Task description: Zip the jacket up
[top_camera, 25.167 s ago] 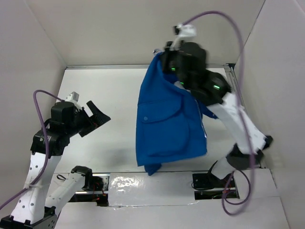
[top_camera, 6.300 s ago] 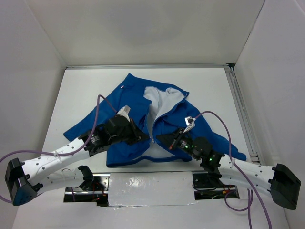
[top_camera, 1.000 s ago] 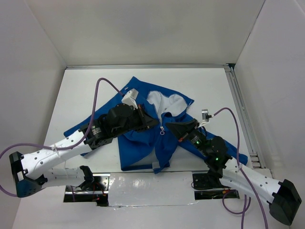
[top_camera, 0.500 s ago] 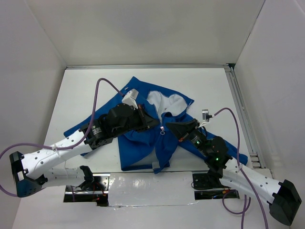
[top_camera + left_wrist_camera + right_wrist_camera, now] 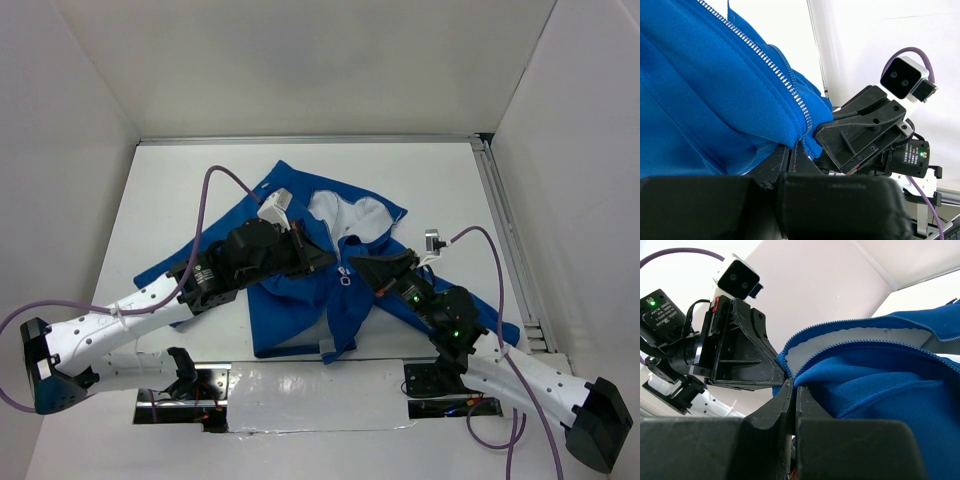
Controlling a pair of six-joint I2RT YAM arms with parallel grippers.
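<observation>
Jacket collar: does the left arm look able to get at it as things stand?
Probably yes: the collar lies uncovered just beyond the left gripper, nothing between them, though that gripper is shut on the jacket front.

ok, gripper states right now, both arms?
Left gripper: shut on the jacket, at its zipper edge.
Right gripper: shut on the jacket, at its front edge.

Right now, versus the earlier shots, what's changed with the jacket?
The jacket, earlier hanging from the right gripper, now lies on the table. Both that and the left gripper are now at its front, each shut on an edge, drawing its lower front together. Last second: no visible change.
</observation>
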